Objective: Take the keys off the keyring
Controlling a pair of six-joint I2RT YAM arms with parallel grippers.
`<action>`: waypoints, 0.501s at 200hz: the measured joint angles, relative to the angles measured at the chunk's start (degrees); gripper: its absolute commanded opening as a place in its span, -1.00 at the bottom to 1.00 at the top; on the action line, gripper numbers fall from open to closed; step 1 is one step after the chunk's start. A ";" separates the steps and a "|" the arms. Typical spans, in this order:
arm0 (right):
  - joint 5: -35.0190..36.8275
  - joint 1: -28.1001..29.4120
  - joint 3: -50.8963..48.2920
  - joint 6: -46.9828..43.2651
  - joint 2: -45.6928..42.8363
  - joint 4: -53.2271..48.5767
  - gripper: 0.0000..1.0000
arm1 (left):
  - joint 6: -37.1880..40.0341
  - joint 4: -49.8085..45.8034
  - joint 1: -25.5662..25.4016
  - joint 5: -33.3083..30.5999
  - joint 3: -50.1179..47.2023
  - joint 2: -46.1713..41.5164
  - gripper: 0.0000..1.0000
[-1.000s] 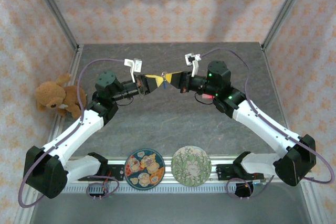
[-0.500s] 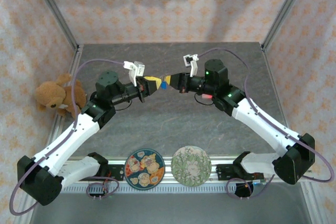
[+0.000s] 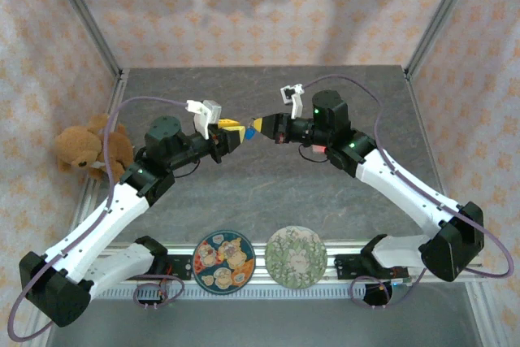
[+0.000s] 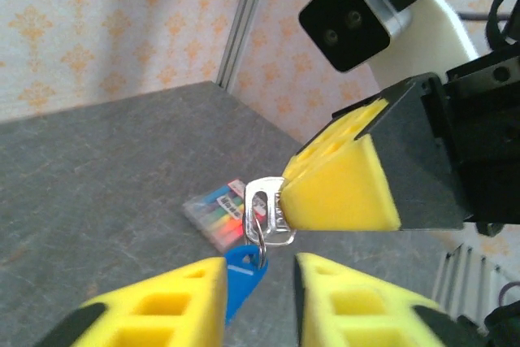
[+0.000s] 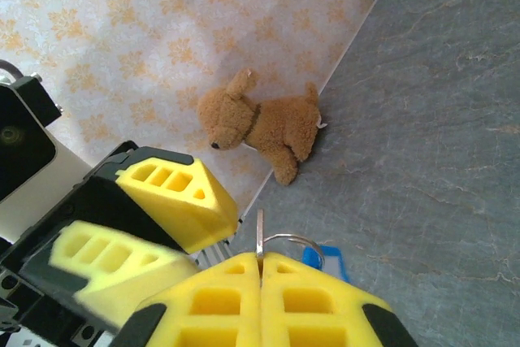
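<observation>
Two arms meet above the middle of the grey table [image 3: 268, 193], grippers tip to tip and off the surface.

Right gripper [image 3: 262, 124]: the two yellow pads [image 5: 231, 282] are pressed together on one silver key [image 4: 264, 205], pinched by its blade so that the head sticks out. One keyring [image 4: 257, 235] hangs through the key's head. One blue tag [image 4: 241, 275] dangles from the ring. Only one key can be made out; whether more hang behind the tag, cannot tell.

Left gripper [image 3: 231, 134]: fingers [image 4: 166, 302] stand apart with a clear gap, nothing between them. It sits just beside the key bunch, with the tag hanging near the gap.

Other things, counted:
- one brown plush dog [image 3: 85, 148], lying at the table's left edge against the wall
- two round patterned plates [image 3: 225, 259] side by side at the near rail
- one small multicoloured packet [image 4: 215, 210], flat on the table below the key
</observation>
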 measured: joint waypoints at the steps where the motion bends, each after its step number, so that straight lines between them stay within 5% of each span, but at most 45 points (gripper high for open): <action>1: 0.00 0.00 0.00 0.00 0.00 0.02 -1.00 | -0.11 0.04 0.00 0.00 -0.04 -0.07 -0.30; 100: -0.13 0.00 -1.60 -4.70 -3.17 2.54 -1.00 | -9.01 11.98 4.68 5.27 -4.76 -0.96 0.06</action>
